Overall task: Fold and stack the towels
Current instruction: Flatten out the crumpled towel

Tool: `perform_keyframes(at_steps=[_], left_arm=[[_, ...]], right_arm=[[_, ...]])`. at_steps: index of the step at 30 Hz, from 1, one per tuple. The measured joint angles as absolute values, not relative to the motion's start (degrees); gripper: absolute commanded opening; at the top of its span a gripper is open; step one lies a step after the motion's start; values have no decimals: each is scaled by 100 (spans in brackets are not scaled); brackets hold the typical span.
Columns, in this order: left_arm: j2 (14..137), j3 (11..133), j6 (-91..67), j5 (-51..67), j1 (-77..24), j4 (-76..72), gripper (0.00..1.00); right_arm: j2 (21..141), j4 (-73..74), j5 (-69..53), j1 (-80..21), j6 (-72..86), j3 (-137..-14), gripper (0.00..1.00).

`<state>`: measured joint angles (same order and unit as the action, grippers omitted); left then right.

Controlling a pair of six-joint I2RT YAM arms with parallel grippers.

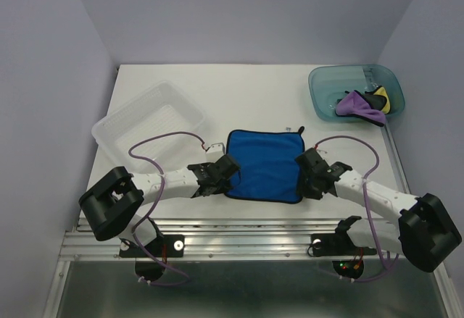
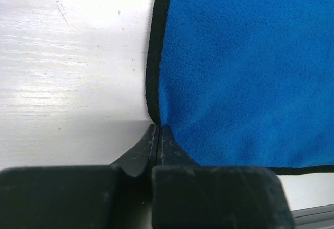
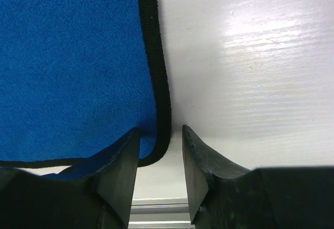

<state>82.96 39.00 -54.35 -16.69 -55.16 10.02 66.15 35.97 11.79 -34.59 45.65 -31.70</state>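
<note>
Left fingers pinch one blue towel, right fingers gape astride its corner; two towels in one tub.

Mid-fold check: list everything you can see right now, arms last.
blue towel: one, blue with black edging, spread flat at table centre
purple towel: one, purple, crumpled in the tub
yellow towel: one, yellow and black, crumpled in the tub beside the purple
teal tub: one, translucent teal, far right
clear tray: one, clear plastic, far left
table: one, white
left pincer: one, black, shut, tips at the blue towel's left edging
right pincer: one, black, open, astride its near right corner
</note>
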Motion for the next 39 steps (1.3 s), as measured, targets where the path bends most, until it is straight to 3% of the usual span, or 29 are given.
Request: perform_keyframes(at_steps=[5, 11, 19, 33, 39], left_arm=[[8296, 3898, -5433, -1660, -5542, 976, 0], [8283, 3874, -5417, -1621, -5588, 921, 0], [7581, 3771, -5310, -1570, -5614, 1013, 0], [4086, 4049, -4768, -915, -5631, 1356, 0], [3653, 4346, -4849, -587, -5653, 1452, 0]], right_arm=[[6615, 3454, 1186, -3459, 4598, -3100, 29], [6602, 3190, 1173, -3459, 4635, -3022, 1], [5282, 3323, 1007, -3459, 4495, -3044, 1], [3468, 4528, 456, -3459, 4130, -4934, 1], [2926, 4755, 220, -3459, 4115, -5417, 1]])
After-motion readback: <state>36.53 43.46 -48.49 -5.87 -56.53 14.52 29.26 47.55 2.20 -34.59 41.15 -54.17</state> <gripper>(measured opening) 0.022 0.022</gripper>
